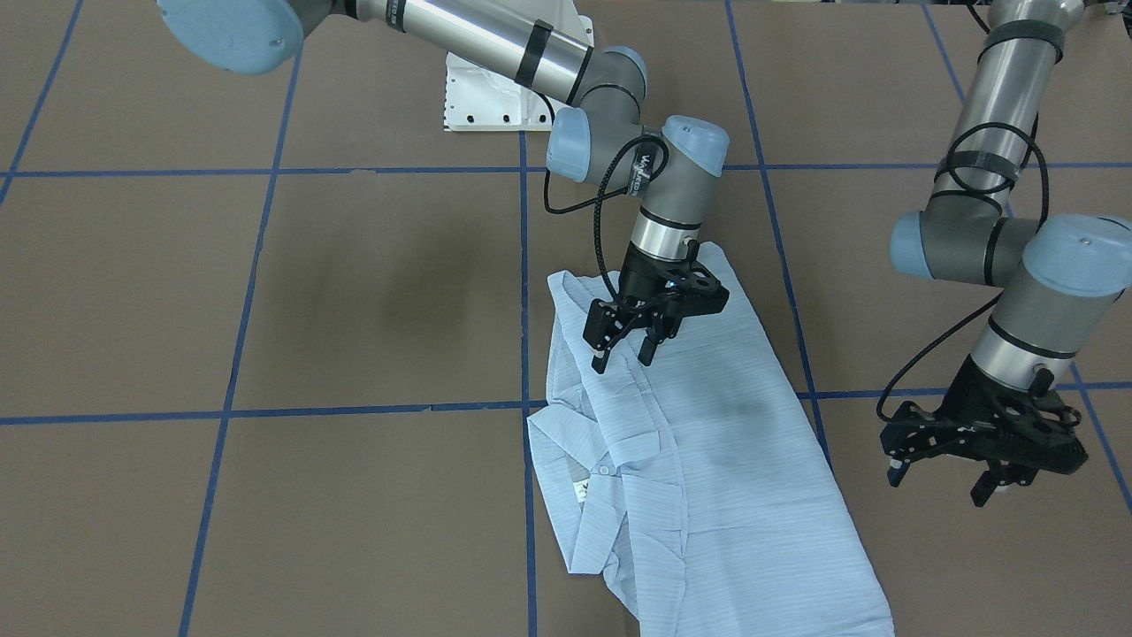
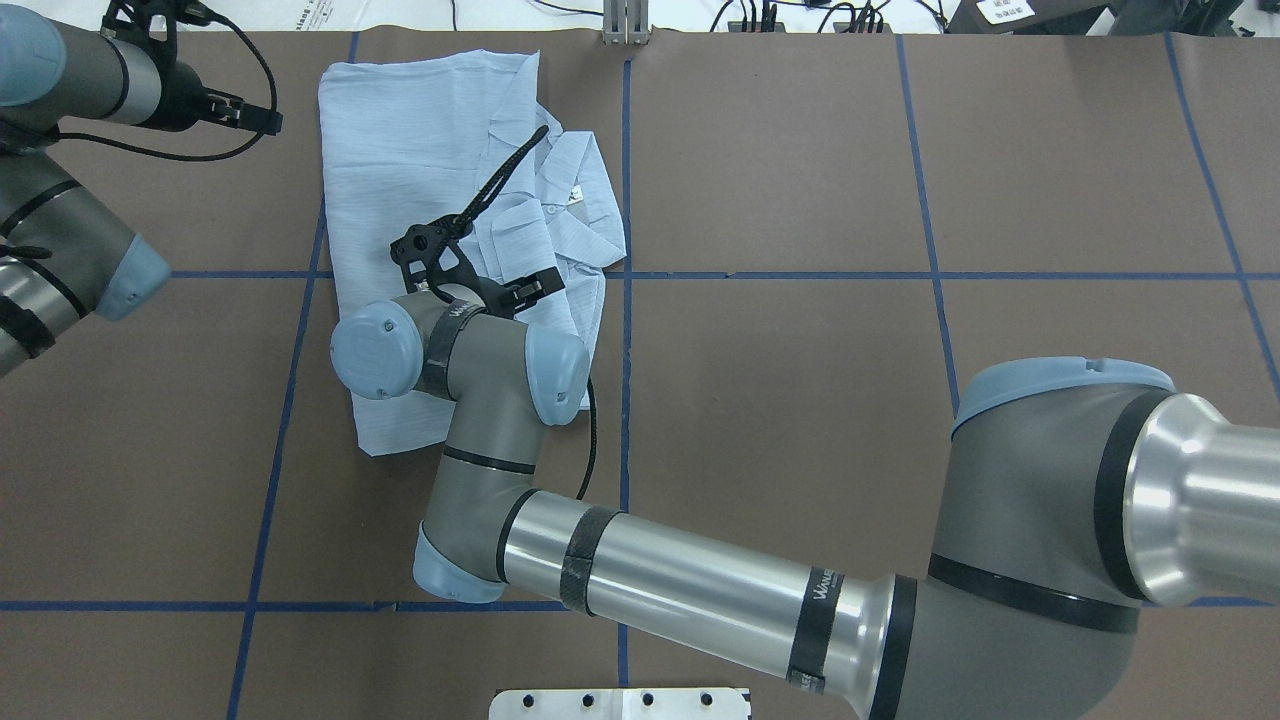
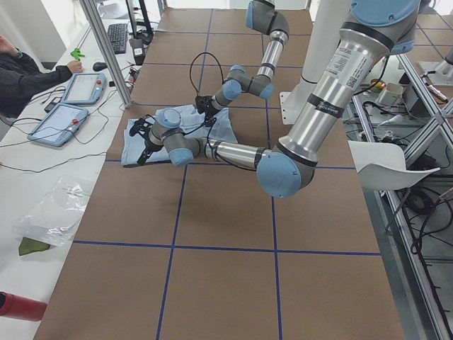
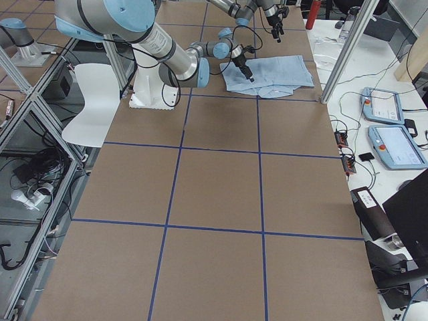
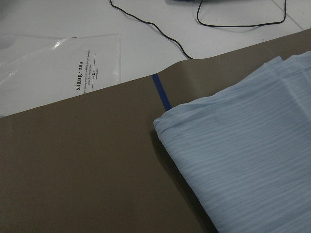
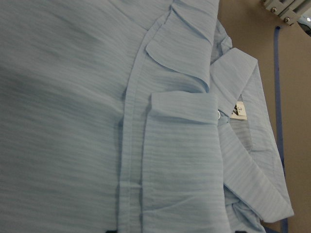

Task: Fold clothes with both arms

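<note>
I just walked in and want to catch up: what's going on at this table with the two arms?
A light-blue shirt lies on the brown table, already partly folded into a long narrow shape. The robot's right claw hangs open just above the shirt, near the button strip, and grips nothing. The left claw is open and empty too, off to the side over bare table beside the shirt.

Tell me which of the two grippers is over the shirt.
The right gripper: it hangs open above the shirt. The left gripper is off to the side, over the brown table.
</note>
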`<state>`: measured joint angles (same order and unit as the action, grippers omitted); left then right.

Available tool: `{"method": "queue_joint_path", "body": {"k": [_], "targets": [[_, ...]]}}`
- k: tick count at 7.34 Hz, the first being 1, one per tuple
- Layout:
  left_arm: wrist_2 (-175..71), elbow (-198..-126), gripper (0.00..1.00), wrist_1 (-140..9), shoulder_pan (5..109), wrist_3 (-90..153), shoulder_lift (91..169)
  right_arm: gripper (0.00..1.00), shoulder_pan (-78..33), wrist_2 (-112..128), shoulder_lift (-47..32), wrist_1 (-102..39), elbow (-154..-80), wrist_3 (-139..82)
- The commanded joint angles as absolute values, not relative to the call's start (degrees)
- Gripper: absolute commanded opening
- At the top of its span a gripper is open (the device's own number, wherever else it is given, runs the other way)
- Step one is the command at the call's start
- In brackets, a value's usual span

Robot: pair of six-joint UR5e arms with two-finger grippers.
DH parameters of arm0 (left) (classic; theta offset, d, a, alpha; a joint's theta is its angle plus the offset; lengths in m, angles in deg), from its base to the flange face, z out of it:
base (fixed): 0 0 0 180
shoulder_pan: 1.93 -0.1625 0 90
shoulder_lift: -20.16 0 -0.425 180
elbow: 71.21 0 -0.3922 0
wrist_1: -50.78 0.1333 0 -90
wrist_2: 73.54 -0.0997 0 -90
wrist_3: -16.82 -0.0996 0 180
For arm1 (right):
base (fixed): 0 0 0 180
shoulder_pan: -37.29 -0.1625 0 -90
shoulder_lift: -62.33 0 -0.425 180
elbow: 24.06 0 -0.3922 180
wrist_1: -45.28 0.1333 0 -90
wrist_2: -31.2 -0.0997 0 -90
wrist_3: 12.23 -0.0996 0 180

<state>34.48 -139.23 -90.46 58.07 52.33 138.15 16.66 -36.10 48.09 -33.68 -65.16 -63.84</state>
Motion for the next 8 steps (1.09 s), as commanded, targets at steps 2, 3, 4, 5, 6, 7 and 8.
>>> {"method": "queue_joint_path", "body": {"k": [2,3,4,5,6,7,8], "targets": [[34.6,-139.2,1.00,-90.5,58.1,52.3,137.8,0.81,17.4,-36.0,48.1,-33.6,-65.1,-63.0],[34.5,-139.4,1.00,-90.5,58.1,52.3,137.8,0.81,17.6,-36.0,48.1,-33.6,-65.1,-63.1],[34.5,-139.7,1.00,-90.5,58.1,52.3,137.5,0.81,17.6,-35.9,48.1,-33.6,-65.1,-63.1],[34.5,-139.8,1.00,-90.5,58.1,52.3,137.4,0.81,17.6,-35.9,48.0,-33.7,-65.0,-63.1],[34.5,-139.8,1.00,-90.5,58.1,52.3,137.4,0.80,17.6,-35.9,48.0,-33.7,-65.0,-63.0],[34.5,-139.8,1.00,-90.5,58.1,52.3,137.4,0.79,17.6,-35.5,47.8,-33.8,-64.9,-62.9],[34.5,-139.8,1.00,-90.5,58.1,52.3,137.3,0.77,17.5,-35.5,47.8,-33.8,-64.7,-62.9]]}}
